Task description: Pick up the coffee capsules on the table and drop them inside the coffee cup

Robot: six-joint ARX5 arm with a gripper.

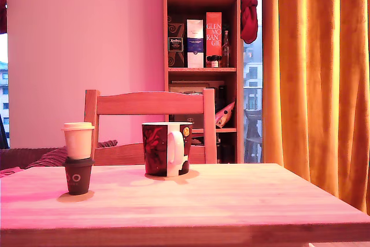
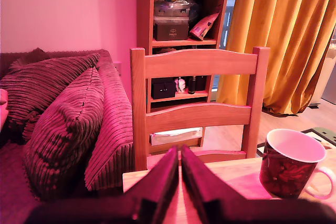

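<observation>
My fingers (image 2: 180, 153) were pressed together, holding nothing, so the first pick had not begun. On the table (image 1: 231, 201) the cream capsule (image 1: 78, 140) sat stacked on the dark capsule (image 1: 78, 175), at nine o'clock from the coffee cup (image 1: 166, 148) in the exterior view. Next I judged I must spread my fingers and reach the stack. My wrist view showed the cup, not the capsules; the exterior view did not show me.

A home living room: corduroy sofa (image 2: 100, 124), bookshelf (image 1: 201, 56), orange curtains (image 1: 315, 67), wooden chair (image 2: 197, 111).
</observation>
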